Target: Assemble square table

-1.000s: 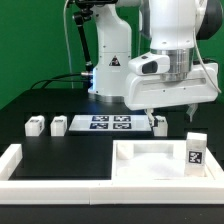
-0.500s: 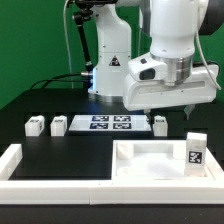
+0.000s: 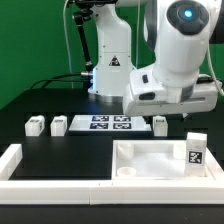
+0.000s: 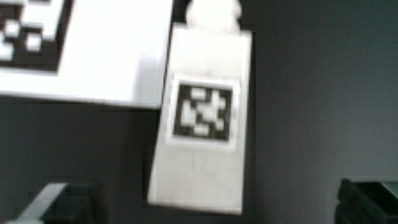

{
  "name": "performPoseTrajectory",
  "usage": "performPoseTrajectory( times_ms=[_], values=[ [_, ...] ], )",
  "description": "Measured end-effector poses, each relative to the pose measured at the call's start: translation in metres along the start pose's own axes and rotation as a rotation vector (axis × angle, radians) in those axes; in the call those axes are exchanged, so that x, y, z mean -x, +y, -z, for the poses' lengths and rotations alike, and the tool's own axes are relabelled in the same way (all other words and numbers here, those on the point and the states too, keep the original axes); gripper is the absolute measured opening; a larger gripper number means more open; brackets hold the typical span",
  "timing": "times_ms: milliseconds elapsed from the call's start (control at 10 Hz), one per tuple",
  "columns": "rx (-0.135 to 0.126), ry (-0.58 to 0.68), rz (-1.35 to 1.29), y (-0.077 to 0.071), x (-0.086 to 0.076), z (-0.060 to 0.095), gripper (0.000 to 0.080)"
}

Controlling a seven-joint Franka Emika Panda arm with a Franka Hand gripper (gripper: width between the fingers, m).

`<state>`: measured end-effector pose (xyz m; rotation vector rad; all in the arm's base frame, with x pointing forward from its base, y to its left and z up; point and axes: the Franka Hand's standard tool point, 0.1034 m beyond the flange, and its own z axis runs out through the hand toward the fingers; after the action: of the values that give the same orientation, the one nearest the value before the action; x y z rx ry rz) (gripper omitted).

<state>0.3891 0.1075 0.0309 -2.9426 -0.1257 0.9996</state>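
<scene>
just beside the marker board [image 3: 105, 123], the gripper [image 4: 217, 203] hangs spread wide over a leg [image 4: 199, 120]; next it should go down and pinch it.

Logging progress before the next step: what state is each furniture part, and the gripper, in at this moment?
Gripper: open, holding nothing, above a leg.
Leg under it: lying flat beside the marker board, not gripped.
Two legs at the exterior view's left: lying loose, apart.
Fourth leg: upright at the tabletop's edge; attachment unclear.
Tabletop: ribs up, near corner socket empty.
</scene>
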Motion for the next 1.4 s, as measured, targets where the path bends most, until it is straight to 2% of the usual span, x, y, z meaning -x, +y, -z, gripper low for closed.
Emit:
performPoseTrajectory(
  times_ms=[200, 300, 400, 700, 800, 1100, 1400],
  values=[
    [-0.007, -0.144, -0.020, 0.002, 0.000, -0.005, 0.0649],
    [-0.012, -0.240, -0.060, 0.007, 0.003, -0.012, 0.0649],
    [-0.018, -0.227, -0.079, 0.012, -0.006, -0.007, 0.0649],
    [-0.018, -0.223, -0.079, 0.013, -0.007, -0.007, 0.0649],
    [-0.016, -0.228, -0.093, 0.013, -0.006, -0.009, 0.0649],
    [-0.002, -0.285, -0.170, 0.003, 0.001, -0.031, 0.0649],
    [0.002, -0.285, -0.177, 0.004, 0.000, -0.033, 0.0649]
  ],
)
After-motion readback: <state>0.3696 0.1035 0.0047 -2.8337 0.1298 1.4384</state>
